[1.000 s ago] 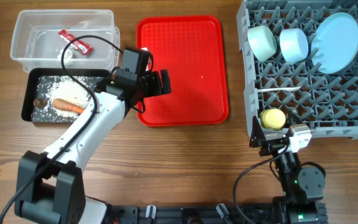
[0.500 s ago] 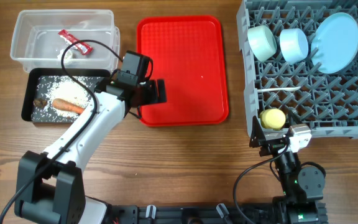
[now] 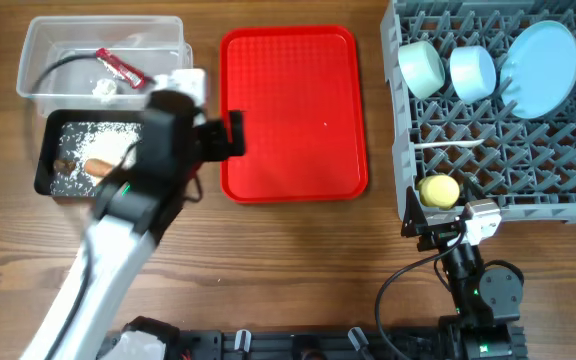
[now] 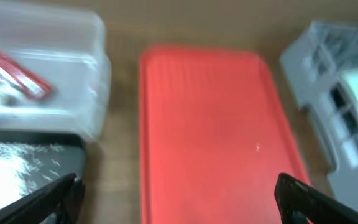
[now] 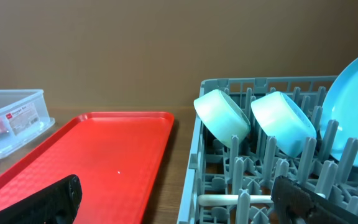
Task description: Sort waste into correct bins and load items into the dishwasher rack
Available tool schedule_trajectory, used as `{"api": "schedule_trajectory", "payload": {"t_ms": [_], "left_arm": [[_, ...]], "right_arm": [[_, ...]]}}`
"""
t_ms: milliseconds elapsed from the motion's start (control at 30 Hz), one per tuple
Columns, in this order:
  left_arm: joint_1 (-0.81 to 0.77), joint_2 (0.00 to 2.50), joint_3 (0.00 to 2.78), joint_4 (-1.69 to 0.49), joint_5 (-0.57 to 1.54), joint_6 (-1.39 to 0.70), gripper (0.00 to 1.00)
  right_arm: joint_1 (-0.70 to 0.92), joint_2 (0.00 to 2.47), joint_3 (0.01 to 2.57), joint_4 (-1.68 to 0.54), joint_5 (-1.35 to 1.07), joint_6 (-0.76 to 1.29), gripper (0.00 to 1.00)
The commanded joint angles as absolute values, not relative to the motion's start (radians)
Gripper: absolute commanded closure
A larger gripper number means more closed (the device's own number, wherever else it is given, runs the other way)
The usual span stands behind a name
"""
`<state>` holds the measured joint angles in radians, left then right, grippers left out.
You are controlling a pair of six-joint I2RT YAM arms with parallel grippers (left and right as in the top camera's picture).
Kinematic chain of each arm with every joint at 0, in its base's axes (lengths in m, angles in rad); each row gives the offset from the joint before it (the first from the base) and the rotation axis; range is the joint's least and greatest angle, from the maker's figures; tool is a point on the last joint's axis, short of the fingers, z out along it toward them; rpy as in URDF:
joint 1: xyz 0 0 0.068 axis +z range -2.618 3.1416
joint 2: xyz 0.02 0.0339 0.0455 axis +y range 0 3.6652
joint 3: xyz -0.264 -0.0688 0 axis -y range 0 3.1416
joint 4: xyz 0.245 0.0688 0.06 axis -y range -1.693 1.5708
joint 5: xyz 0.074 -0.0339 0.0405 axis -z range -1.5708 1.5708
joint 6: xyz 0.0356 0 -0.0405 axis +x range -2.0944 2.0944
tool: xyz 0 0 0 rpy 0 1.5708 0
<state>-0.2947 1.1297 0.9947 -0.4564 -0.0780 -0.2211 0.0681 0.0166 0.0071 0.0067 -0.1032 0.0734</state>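
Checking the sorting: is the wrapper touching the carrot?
Apart. The overhead view shows the wrapper lying in the clear tub and the carrot in the black tray, with the tub's wall between them.

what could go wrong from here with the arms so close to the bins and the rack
1. The left arm hangs over the black tray and beside the clear tub, with its cable looped over the tub. A careless swing might drag or tip them and scatter rice.
2. The yellow cup sits at the dishwasher rack's near edge, close to the open right gripper. A lift could nudge it out.
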Motion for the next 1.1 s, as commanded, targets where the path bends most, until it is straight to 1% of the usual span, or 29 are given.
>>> {"api": "schedule_trajectory", "payload": {"t_ms": [0,167,200,333,467,633,867,1000,1067], "left_arm": [[-0.17,0.893,0.852,-0.42,-0.038,-0.179,0.0],[-0.012,0.616,0.66,-0.371,0.043,-0.173,0.0],[0.01,0.516,0.574,-0.315,0.056,-0.152,0.0],[0.012,0.337,0.403,-0.173,0.056,-0.108,0.0],[0.012,0.192,0.249,-0.085,0.056,-0.108,0.0],[-0.004,0.091,0.146,-0.074,0.056,-0.109,0.0],[-0.022,0.005,0.073,-0.074,0.052,-0.109,0.0],[-0.022,0.002,0.011,-0.029,0.07,-0.113,0.0],[-0.025,0.002,0.006,-0.059,0.089,-0.114,0.0]], "right_arm": [[0.064,0.004,0.005,0.007,-0.104,0.072,0.0],[0.064,0.004,0.005,0.007,-0.104,0.071,0.0],[0.064,0.004,0.005,0.007,-0.104,0.071,0.0],[0.064,0.004,0.005,0.007,-0.104,0.071,0.0],[0.064,0.004,0.005,0.007,-0.104,0.071,0.0],[0.064,0.004,0.005,0.007,-0.104,0.071,0.0],[0.064,0.004,0.005,0.007,-0.104,0.071,0.01],[0.064,0.004,0.005,0.007,-0.104,0.071,0.0],[0.064,0.005,0.005,0.007,-0.104,0.071,0.0]]}}
